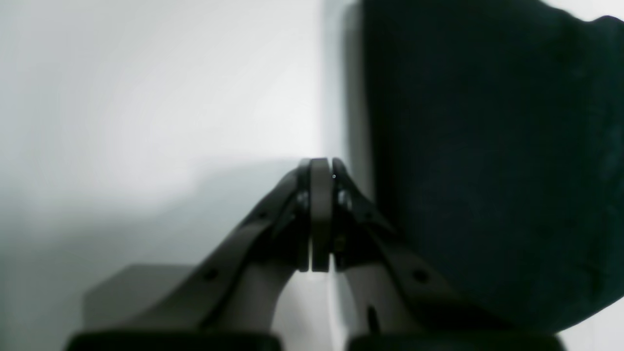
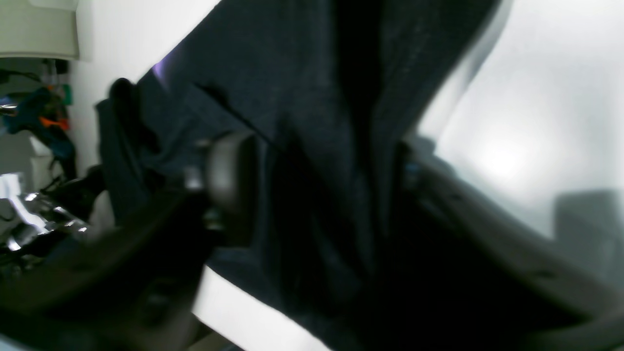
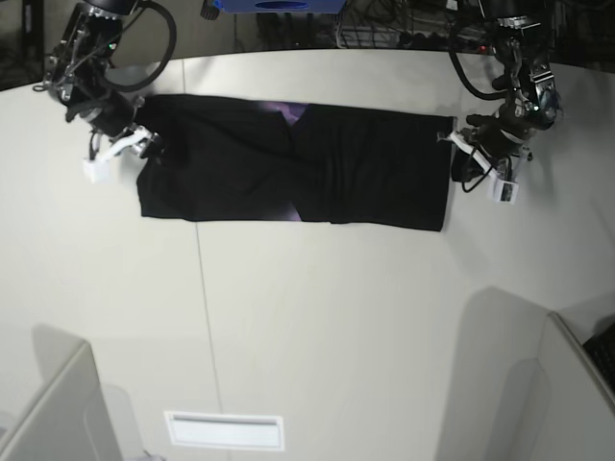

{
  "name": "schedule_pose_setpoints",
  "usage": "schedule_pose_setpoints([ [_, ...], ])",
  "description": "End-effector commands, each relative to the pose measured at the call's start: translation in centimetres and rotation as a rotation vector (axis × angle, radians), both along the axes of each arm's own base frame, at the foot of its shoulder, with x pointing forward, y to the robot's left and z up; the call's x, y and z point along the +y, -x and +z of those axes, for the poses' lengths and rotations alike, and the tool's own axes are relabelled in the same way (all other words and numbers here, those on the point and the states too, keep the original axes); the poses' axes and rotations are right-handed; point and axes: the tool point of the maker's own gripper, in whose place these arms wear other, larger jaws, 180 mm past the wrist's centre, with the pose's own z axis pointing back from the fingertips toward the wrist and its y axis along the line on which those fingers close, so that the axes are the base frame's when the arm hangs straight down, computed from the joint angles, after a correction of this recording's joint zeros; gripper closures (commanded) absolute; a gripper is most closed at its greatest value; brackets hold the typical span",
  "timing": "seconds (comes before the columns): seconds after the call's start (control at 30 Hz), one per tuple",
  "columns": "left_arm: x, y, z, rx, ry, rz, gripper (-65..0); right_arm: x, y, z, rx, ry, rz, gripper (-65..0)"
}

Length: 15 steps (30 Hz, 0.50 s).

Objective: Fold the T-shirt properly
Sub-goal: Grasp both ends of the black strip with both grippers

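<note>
The black T-shirt (image 3: 288, 168) lies as a long flat band across the far half of the white table (image 3: 317, 317), with a bit of purple print (image 3: 288, 113) showing near its middle. My right gripper (image 3: 144, 146) is at the band's left end. In the right wrist view its jaws stand wide apart (image 2: 319, 180) with dark cloth (image 2: 312, 97) bunched between them. My left gripper (image 3: 459, 154) is at the band's right edge. In the left wrist view it is shut and empty (image 1: 321, 163), just beside the shirt's edge (image 1: 487, 170).
A blue object (image 3: 279, 5) and cables sit behind the table's far edge. A white slotted plate (image 3: 226, 430) lies near the front edge. Grey partitions stand at the front left (image 3: 48, 413) and front right (image 3: 557, 384) corners.
</note>
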Motion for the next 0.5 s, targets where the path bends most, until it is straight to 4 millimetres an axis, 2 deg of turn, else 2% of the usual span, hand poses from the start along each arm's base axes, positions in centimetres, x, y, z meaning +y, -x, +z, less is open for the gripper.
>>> schedule_pose_setpoints([
  [0.0, -0.6, 1.2, -1.1, 0.066, -0.026, -0.041, 0.0, -0.2, 0.6, -0.5, 0.036, 0.015, 0.014, -22.8],
  [0.1, -2.6, 0.6, -1.1, 0.062, -0.012, -0.099, 0.0, -0.2, -0.3, -0.9, 0.042, -0.006, 0.006, 0.0],
  [0.2, -3.7, 0.2, -1.9, 0.087, -0.004, -0.092, 0.0, -0.9, -0.9, -1.2, 0.049, -0.005, 0.003, 0.0],
  [0.3, -5.8, -0.4, -2.7, 0.111, 0.011, -0.111, 0.0, -2.3, -1.1, -0.8, 0.043, 0.031, 0.011, 0.0],
  [0.47, -9.2, -1.6, -2.3, 0.091, 0.047, -0.172, 0.0, -3.9, -2.6, 1.9, -0.024, 0.115, 0.025, 0.0],
])
